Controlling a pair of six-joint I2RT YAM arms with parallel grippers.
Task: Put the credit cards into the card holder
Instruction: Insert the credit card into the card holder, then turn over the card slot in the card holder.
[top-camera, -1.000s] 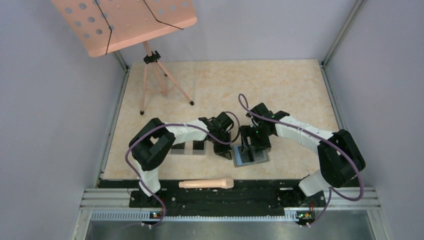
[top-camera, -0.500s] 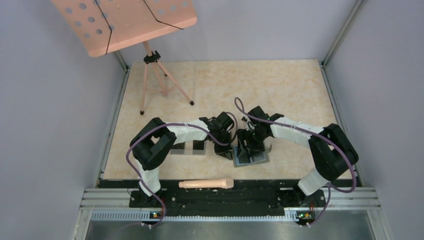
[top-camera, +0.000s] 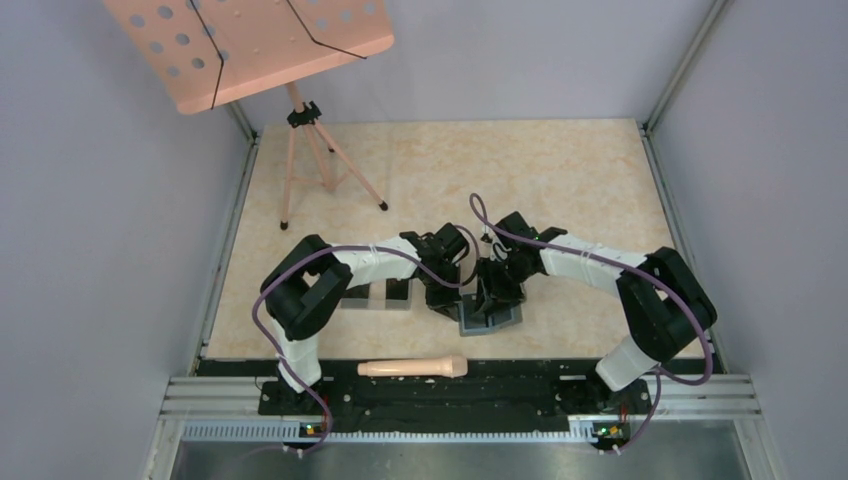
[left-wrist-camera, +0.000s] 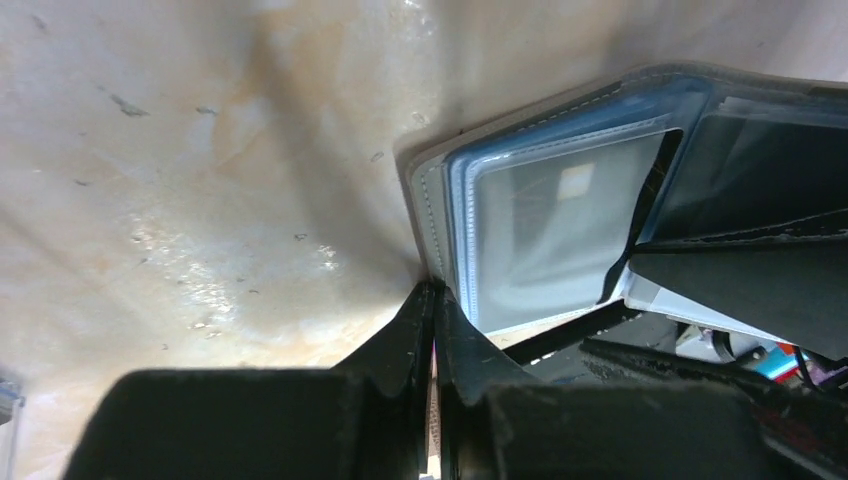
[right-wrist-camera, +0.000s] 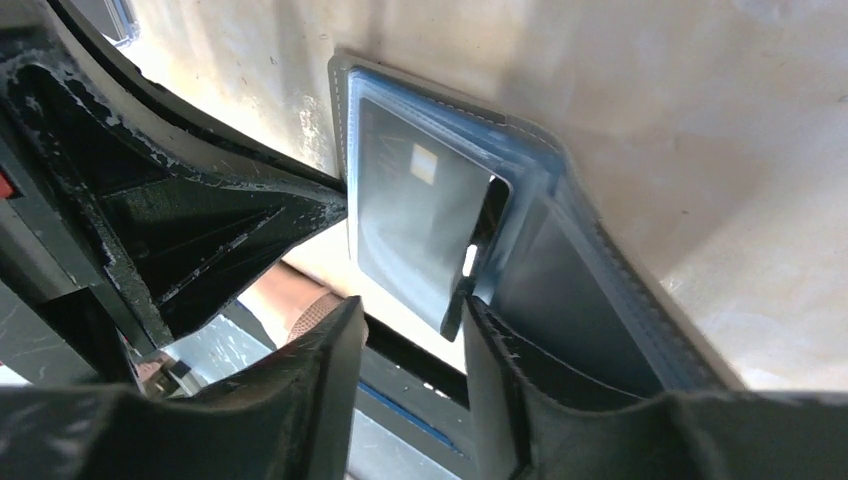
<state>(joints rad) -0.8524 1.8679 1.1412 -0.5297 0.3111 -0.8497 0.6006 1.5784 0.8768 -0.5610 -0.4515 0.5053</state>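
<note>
The gray card holder (top-camera: 491, 320) lies open on the table between both arms, its bluish slotted inside up (right-wrist-camera: 590, 270). A black credit card (right-wrist-camera: 415, 215) with a small pale mark sits partly in the left-hand slot, one corner sticking out toward my right gripper (right-wrist-camera: 410, 325). That gripper stands open with a narrow gap, the card's corner beside one finger (right-wrist-camera: 505, 370). My left gripper (left-wrist-camera: 432, 290) is shut, its tips against the holder's stitched edge (left-wrist-camera: 432, 195). From the left wrist the card shows dimly behind the frosted sleeve (left-wrist-camera: 560, 225).
Two small dark boxes (top-camera: 355, 297) (top-camera: 398, 293) stand left of the left gripper. A peach cylinder (top-camera: 412, 368) lies on the black front rail. A peach perforated stand (top-camera: 250, 40) on a tripod (top-camera: 310, 150) occupies the back left. Gray walls enclose the table.
The right gripper's jaws have narrowed around the card's corner and the arm has edged left. The card holder has shifted slightly left. The left gripper has stayed shut at the holder's edge.
</note>
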